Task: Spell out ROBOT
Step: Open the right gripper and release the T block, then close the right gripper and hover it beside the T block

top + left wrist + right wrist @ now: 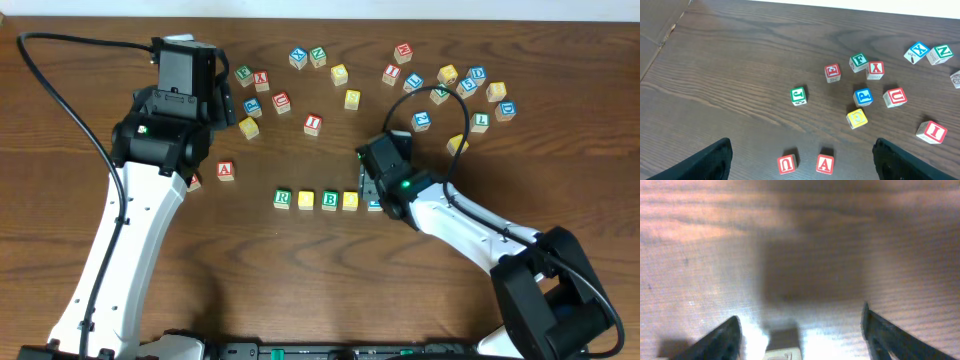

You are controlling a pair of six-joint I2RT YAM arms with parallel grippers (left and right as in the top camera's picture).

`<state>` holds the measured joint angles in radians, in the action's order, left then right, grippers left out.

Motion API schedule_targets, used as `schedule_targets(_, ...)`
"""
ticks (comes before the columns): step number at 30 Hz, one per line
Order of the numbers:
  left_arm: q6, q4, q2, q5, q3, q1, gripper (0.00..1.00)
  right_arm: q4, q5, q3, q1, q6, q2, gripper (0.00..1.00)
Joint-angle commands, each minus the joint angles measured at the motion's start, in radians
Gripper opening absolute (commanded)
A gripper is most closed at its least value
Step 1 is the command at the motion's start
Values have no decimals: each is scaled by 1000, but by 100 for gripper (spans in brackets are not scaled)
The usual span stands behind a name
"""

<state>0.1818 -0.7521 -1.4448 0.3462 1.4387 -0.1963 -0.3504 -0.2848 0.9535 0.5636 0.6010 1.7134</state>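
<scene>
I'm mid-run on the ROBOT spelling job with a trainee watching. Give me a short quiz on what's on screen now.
1. True or false: the left gripper is holding a cube.
2. Relative to the spelled row, seen from overhead, the red A cube lies: A) inside it; B) to its left, apart; C) stacked on top of it.
3. Fill in: from overhead, the right gripper hangs over the row's ____ end.
Key: 1 false, its jaws stand wide with nothing between them. 2 B. 3 right.
</scene>
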Motion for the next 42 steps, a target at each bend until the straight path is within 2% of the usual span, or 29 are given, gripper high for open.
schedule_targets(1, -13, -1, -6, 11, 16, 6, 88, -8, -18, 51, -24, -66, -10, 61)
schedule_targets(4, -13, -2, -6, 11, 16, 6, 88, -14, -24, 77, -40, -88, -10, 51)
schedule_targets(9, -13, -3, -6, 11, 16, 6, 88, -82, -24, 113, -66, -101, -10, 26)
schedule_targets(16, -13, -3, -6, 10, 16, 6, 88, -214, -23, 113, -64, -82, -10, 1)
schedule_targets(28, -13, -14, -6, 10, 16, 6, 88, -275, 28, 112, -58, -17, -10, 1)
schedule_targets(42, -13, -22, -6, 10, 16, 6, 88, -271, 31, 112, 28, 42, -10, 1)
